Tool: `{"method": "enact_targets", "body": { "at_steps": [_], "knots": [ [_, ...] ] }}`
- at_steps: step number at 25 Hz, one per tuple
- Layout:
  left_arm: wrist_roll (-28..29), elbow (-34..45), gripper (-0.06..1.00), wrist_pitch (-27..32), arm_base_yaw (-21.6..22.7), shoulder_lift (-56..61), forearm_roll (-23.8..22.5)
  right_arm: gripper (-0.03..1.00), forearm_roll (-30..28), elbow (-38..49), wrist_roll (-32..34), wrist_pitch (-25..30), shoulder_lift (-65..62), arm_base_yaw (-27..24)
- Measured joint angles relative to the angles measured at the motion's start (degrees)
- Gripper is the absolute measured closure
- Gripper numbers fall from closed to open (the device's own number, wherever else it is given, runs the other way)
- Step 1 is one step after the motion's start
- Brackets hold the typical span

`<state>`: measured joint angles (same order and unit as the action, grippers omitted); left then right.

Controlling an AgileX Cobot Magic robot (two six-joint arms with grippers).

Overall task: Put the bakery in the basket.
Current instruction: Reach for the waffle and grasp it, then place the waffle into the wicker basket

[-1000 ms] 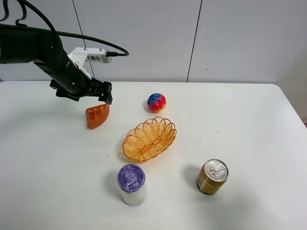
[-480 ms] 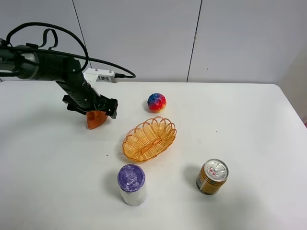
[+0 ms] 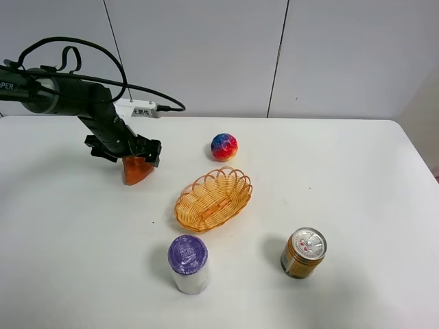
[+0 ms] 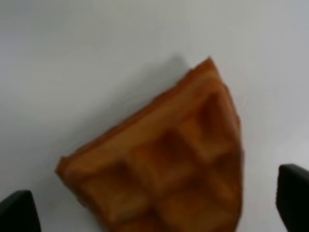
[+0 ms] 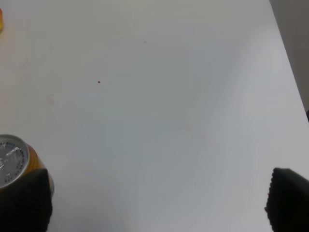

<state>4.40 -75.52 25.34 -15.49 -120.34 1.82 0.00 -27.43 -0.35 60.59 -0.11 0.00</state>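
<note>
High view down over whole table; left wrist close above bakery, right wrist higher beside gold can (both shared)

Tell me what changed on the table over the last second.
The left gripper came down from just above the bakery and now straddles it, with its fingers open on either side. Nothing has been gripped yet. The bakery lies where it was, and the basket, the ball, the purple-topped can and the gold can have not moved.
</note>
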Motion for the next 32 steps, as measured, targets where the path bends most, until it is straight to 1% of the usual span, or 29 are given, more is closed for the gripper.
{"method": "enact_targets", "body": {
  "at_steps": [4,9,18,21,22,23,26,27,32],
  "knots": [
    [0.0,0.0,-0.05,-0.35,0.54,-0.22,0.17,0.09,0.0,0.0,0.0,0.0,0.0,0.0],
    [0.0,0.0,-0.05,-0.46,0.54,-1.76,2.21,0.09,0.0,0.0,0.0,0.0,0.0,0.0],
    [0.0,0.0,-0.05,-1.89,0.54,-3.23,2.84,0.09,0.0,0.0,0.0,0.0,0.0,0.0],
    [0.06,0.0,-0.04,-2.42,0.54,-3.23,4.42,0.09,0.0,0.0,0.0,0.0,0.0,0.0],
    [0.06,0.0,-0.02,-2.48,0.54,-3.3,5.2,0.09,0.0,0.0,0.0,0.0,0.0,0.0],
    [0.06,0.0,0.03,-2.67,0.54,-3.42,5.65,0.09,0.0,0.0,0.0,0.0,0.0,0.0],
    [0.06,-0.04,0.24,-2.75,0.54,-3.54,6.47,0.09,0.0,0.0,0.0,0.0,0.0,0.0],
    [0.06,-0.04,0.27,-2.7,0.54,-3.59,6.62,0.09,0.0,0.0,0.0,0.0,0.0,0.0],
    [0.06,-0.18,0.27,-1.65,0.54,-3.59,6.52,0.09,0.0,0.0,0.0,0.0,0.0,0.0]
  ]
}}
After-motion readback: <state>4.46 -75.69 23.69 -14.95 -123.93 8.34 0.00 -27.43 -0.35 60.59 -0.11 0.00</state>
